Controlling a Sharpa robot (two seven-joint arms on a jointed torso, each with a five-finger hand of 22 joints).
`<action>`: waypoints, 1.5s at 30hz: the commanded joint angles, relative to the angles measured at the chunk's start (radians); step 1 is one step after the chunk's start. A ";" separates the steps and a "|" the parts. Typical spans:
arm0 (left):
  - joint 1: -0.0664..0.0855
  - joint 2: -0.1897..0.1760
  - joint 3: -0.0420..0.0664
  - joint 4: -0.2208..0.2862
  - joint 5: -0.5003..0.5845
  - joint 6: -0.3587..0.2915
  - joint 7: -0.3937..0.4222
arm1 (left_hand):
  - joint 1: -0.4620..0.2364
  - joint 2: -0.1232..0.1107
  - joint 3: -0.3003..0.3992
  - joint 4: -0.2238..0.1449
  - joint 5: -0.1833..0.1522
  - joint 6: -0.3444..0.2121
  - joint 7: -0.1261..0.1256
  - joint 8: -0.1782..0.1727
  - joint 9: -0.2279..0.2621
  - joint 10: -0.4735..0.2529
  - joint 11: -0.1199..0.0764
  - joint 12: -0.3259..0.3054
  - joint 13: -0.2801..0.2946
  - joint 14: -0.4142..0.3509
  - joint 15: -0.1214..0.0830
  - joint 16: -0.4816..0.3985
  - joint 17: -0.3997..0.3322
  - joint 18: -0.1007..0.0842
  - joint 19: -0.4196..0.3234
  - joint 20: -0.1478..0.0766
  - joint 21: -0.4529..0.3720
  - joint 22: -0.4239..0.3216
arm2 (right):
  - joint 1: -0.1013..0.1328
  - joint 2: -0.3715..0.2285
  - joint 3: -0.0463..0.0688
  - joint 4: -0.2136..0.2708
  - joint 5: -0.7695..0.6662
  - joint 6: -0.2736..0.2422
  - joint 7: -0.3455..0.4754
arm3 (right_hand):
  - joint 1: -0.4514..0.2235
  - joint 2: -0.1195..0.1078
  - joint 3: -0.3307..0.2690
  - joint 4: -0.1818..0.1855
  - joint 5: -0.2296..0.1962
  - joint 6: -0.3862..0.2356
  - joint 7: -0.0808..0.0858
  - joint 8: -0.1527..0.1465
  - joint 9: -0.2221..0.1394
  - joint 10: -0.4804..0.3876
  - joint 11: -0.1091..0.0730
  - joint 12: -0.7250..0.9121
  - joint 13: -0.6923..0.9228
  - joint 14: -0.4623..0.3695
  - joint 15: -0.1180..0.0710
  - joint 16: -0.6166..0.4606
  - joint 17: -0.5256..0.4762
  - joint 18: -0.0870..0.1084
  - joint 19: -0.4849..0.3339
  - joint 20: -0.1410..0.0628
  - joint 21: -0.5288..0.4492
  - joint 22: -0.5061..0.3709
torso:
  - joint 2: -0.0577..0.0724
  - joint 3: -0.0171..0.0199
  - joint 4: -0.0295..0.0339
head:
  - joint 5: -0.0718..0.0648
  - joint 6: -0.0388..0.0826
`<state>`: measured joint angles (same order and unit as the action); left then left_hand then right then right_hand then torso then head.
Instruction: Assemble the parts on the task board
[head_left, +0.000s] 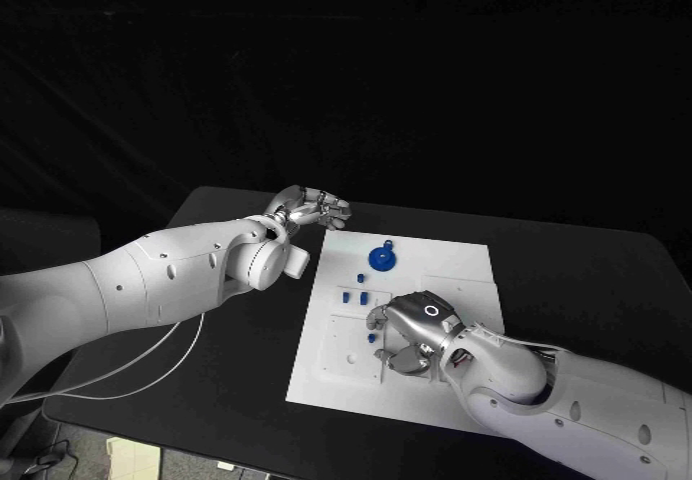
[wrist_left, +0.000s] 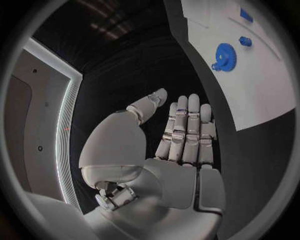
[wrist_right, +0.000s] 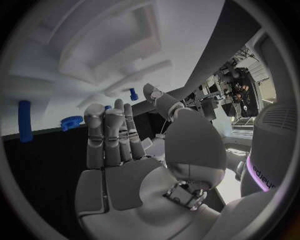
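While the left hand (head_left: 307, 212) hangs released, fingers straight, over bare worktop (head_left: 231, 330) left of centre in the head view, likely keeping clear, the task board (head_left: 447, 262) lies mid-frame with a blue gear (head_left: 382, 258) and small blue parts (head_left: 355, 296). Lower right, the right hand (head_left: 415, 330) hovers over the board, grasping nothing and hiding some slots.

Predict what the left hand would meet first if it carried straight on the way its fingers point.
Probably only bare black table: the left hand points alongside the task board, not at it. Depth is uncertain.
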<state>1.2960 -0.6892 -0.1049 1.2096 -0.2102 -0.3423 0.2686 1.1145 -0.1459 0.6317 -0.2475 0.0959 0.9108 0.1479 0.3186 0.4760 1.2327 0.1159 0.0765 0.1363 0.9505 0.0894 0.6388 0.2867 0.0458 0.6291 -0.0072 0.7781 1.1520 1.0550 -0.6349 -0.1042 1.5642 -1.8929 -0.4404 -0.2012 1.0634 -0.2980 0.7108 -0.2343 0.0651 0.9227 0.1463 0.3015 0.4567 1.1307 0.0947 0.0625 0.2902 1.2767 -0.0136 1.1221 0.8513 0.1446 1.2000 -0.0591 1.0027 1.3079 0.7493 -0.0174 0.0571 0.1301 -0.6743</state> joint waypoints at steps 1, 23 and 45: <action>0.001 0.001 0.001 0.001 0.009 0.007 0.008 | -0.001 0.007 -0.003 0.002 0.001 -0.007 0.000 0.004 0.000 -0.009 0.000 -0.005 -0.002 -0.001 0.007 -0.007 0.001 0.011 -0.002 0.003 -0.004 0.002 | 0.002 -0.022 0.021 0.027 0.060 -0.041 -0.013 | 0.008 -0.002 0.004 0.001 -0.002 -0.003 0.006 -0.007 -0.002 0.005 0.005 0.007 -0.002 0.008 -0.001 0.006 -0.002 0.117 0.007 -0.005 -0.004 0.008 | -0.001 0.0009 -0.0015 | -0.004 0.007; 0.001 -0.004 0.001 0.000 0.010 0.016 0.009 | 0.000 0.008 -0.002 0.002 0.001 -0.006 -0.001 0.004 -0.001 -0.009 0.000 -0.004 -0.002 -0.001 0.007 -0.009 0.003 0.011 -0.002 0.003 -0.005 0.002 | 0.112 -0.184 0.099 -0.011 0.117 0.170 0.101 | 0.016 0.001 -0.017 0.003 0.037 -0.014 -0.005 -0.006 -0.007 0.013 0.005 0.006 -0.032 0.015 -0.001 0.004 -0.015 0.117 0.011 0.002 -0.008 0.013 | 0.001 -0.0002 -0.0010 | -0.039 0.032; 0.001 -0.009 0.000 0.001 0.011 0.016 0.011 | 0.000 0.008 -0.003 0.003 0.001 -0.006 -0.001 0.005 -0.001 -0.009 0.000 -0.004 -0.003 0.000 0.007 -0.011 0.005 0.011 -0.002 0.003 -0.006 0.002 | 0.106 -0.170 0.062 -0.050 0.103 0.232 0.090 | 0.015 0.001 -0.025 0.008 0.009 -0.024 0.004 -0.007 -0.012 0.009 0.007 0.010 -0.054 0.006 0.002 0.004 -0.020 0.117 0.003 0.007 -0.015 0.014 | 0.001 -0.0017 0.0013 | -0.045 0.029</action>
<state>1.2960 -0.6981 -0.1052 1.2083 -0.2058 -0.3378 0.2689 1.1145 -0.1460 0.6317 -0.2475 0.0959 0.9108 0.1480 0.3186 0.4760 1.2327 0.1159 0.0765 0.1349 0.9505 0.0894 0.6311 0.2905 0.0457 0.6291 -0.0072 0.7781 1.1534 1.1628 -0.8047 -0.0410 1.5146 -1.7759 -0.2398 -0.1174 1.0824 -0.2948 0.6844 -0.2303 0.0736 0.8958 0.1447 0.2959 0.4458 1.1341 0.1052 0.0721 0.2377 1.2862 -0.0160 1.1221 0.8328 0.1447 1.2074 -0.0553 0.9910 1.3075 0.7506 -0.0185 0.0583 0.0848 -0.6446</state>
